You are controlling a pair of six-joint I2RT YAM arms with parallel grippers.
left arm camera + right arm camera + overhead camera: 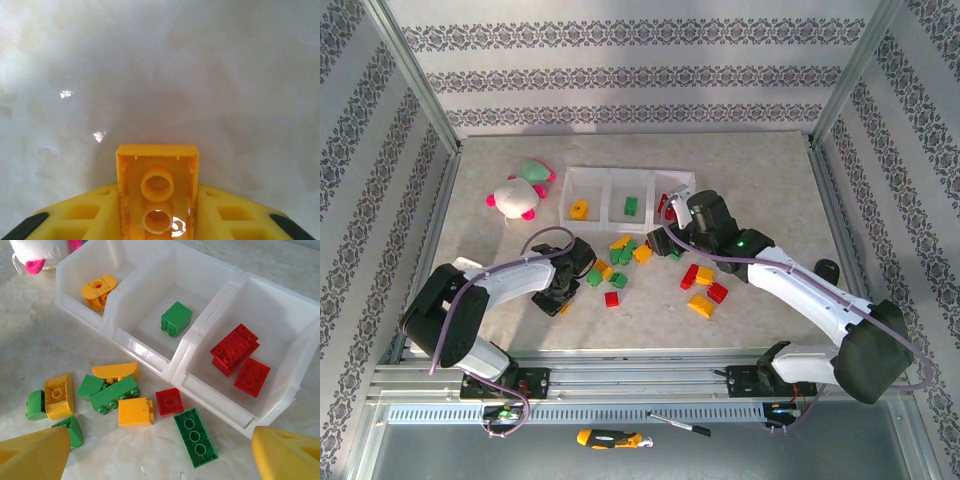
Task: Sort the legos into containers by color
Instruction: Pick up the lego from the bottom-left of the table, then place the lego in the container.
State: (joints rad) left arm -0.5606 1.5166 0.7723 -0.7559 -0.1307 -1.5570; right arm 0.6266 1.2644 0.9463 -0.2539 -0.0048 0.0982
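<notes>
My left gripper (pixel 158 210) is shut on a yellow lego (pixel 157 172), whose hollow underside faces the camera, just above the bare tabletop. From above, that gripper (pixel 560 298) sits left of the loose pile. My right gripper (pixel 160 436) is open with nothing between its fingers, hovering over loose legos: a red one (pixel 169 402), a long green one (pixel 196 437) and a yellow one (pixel 135 411). The containers (pixel 175 367) hold a yellow lego (pixel 98 291) on the left, a green one (pixel 176 318) in the middle, and two red ones (pixel 234 347) on the right.
A pink, white and green plush toy (pixel 520 190) lies left of the containers (pixel 582 172). More red legos (pixel 718 292) and two yellow ones (pixel 700 305) lie right of the pile. A screwdriver (pixel 608 438) rests in front of the rail. Walls enclose the table.
</notes>
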